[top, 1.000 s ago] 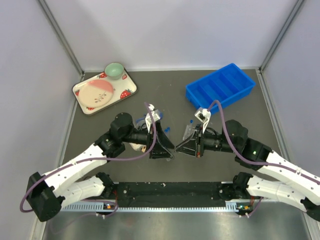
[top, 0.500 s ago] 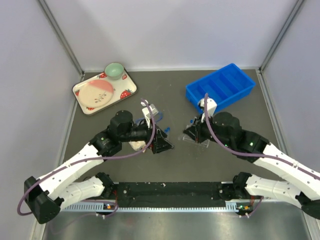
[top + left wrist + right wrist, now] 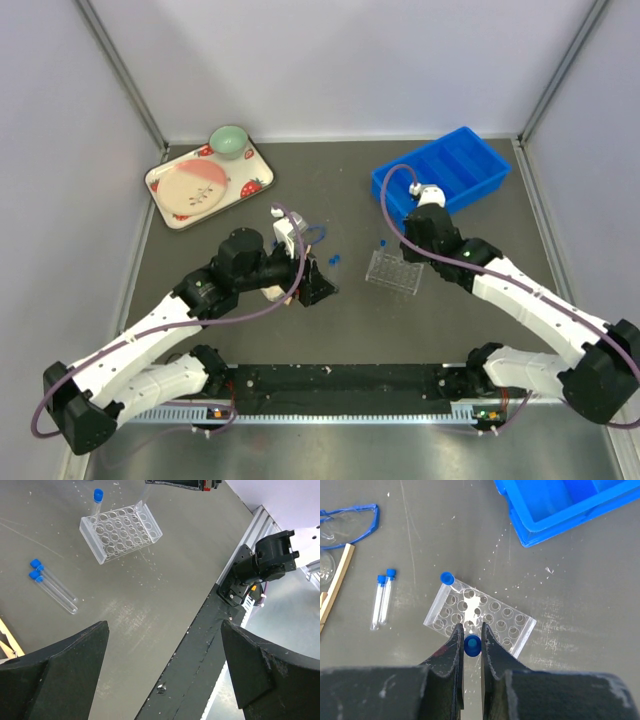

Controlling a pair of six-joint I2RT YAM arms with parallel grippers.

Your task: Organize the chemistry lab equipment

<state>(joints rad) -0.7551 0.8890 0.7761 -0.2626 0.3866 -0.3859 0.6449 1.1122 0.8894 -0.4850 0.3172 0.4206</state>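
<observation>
A blue-capped tube [image 3: 472, 645] is pinched upright between the right fingers [image 3: 454, 647] over an edge row of the clear tube rack [image 3: 495, 620] on the worktop [image 3: 570, 580]. A second tube [image 3: 446, 578] is seated in a corner hole of the rack. Two further tubes [image 3: 381, 600] are laid side by side near the rack. The left fingers [image 3: 70, 665] are spread wide, with nothing held.

You find no readable text here. No label, brand, number or sign legible in top view, left wrist view or right wrist view.
</observation>
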